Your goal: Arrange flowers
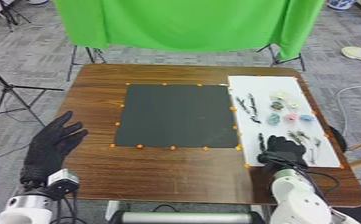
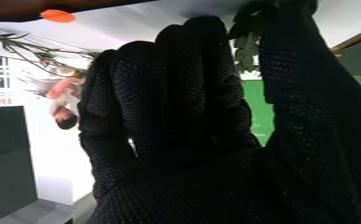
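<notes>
Bearing flowers (image 1: pixel 291 118) and sprigs (image 1: pixel 253 103), a white board (image 1: pixel 256 85), right hand (image 1: pixel 286 148) over it, fingers curled, left hand's (image 1: pixel 50 145) spread

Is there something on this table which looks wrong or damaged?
Nothing stands out. The pink flower and dark sprigs lie on the white sheet, and the dark mat lies flat beside it.
</notes>
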Robot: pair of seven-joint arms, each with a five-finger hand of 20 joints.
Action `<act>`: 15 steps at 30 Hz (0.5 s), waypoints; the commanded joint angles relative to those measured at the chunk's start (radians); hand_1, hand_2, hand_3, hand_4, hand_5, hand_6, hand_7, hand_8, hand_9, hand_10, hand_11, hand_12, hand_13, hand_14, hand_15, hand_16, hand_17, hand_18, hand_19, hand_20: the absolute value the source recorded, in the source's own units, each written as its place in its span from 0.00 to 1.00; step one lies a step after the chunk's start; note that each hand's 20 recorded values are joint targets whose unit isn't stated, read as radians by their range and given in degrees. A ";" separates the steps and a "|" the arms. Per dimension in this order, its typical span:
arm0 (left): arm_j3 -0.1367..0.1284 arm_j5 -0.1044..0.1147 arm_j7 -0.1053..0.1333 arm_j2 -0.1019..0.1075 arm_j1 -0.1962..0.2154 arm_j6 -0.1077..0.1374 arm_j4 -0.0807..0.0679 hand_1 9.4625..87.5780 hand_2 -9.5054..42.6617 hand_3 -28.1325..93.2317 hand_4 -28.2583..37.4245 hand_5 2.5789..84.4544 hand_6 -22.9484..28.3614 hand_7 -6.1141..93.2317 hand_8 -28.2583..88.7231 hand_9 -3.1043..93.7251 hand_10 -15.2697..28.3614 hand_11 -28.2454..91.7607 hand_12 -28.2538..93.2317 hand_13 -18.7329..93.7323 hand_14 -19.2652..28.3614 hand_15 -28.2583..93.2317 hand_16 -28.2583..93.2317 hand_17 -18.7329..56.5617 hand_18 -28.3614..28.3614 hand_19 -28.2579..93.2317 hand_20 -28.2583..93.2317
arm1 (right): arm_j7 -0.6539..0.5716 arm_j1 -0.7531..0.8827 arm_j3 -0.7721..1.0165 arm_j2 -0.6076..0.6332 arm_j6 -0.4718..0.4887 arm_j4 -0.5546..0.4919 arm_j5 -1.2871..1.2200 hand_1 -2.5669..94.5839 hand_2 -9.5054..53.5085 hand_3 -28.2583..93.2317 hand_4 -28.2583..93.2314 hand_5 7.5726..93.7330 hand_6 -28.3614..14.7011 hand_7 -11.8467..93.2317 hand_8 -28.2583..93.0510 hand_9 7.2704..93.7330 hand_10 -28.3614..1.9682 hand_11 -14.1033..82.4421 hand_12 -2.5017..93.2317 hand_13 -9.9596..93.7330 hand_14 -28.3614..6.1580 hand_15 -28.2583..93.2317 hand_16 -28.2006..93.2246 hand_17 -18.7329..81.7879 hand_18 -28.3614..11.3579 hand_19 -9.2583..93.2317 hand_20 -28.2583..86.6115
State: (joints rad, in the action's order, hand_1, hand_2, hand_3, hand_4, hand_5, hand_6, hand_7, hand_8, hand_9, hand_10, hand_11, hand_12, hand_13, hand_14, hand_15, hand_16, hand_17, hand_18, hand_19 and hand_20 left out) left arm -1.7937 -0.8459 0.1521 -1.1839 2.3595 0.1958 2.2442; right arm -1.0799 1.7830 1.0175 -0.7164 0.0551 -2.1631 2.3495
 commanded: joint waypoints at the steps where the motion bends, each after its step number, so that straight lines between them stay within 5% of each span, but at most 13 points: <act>1: 0.004 0.007 0.018 0.014 -0.011 -0.001 -0.013 0.18 0.27 0.90 0.09 0.40 0.62 0.21 0.15 0.40 0.82 0.48 0.31 0.40 0.97 0.67 0.15 0.10 0.91 0.69 0.26 | -0.005 -0.030 -0.063 -0.006 0.036 0.078 -0.020 0.43 0.02 0.91 0.00 0.64 0.51 0.60 0.27 0.66 0.31 0.80 0.24 0.71 0.38 0.91 0.34 0.45 0.05 0.99 0.46; 9: 0.004 0.005 0.014 0.015 -0.015 -0.004 -0.013 0.18 0.27 0.90 0.09 0.40 0.62 0.22 0.15 0.40 0.82 0.48 0.31 0.40 0.97 0.67 0.15 0.10 0.91 0.69 0.26 | 0.009 -0.022 -0.070 -0.028 0.089 0.106 -0.029 0.53 0.06 0.87 0.00 0.77 0.57 0.52 0.27 0.75 0.44 0.70 0.31 0.77 0.45 0.87 0.36 0.49 0.05 1.00 0.46; 15: -0.005 0.005 0.010 0.003 0.010 0.004 -0.003 0.18 0.27 0.90 0.09 0.40 0.62 0.22 0.15 0.40 0.82 0.48 0.31 0.40 0.96 0.67 0.15 0.10 0.91 0.69 0.26 | 0.018 0.021 -0.036 -0.013 0.028 0.091 -0.020 0.55 0.08 0.90 0.00 0.81 0.56 0.48 0.35 0.79 0.45 0.68 0.34 0.80 0.45 0.88 0.38 0.50 0.04 1.00 0.52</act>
State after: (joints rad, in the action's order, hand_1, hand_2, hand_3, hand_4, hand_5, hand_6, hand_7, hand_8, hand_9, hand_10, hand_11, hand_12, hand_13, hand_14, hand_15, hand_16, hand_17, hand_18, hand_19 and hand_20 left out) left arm -1.7905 -0.8444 0.1679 -1.1674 2.3383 0.1955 2.2340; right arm -1.0647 1.7041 0.9837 -0.7389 0.1016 -2.1104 2.3529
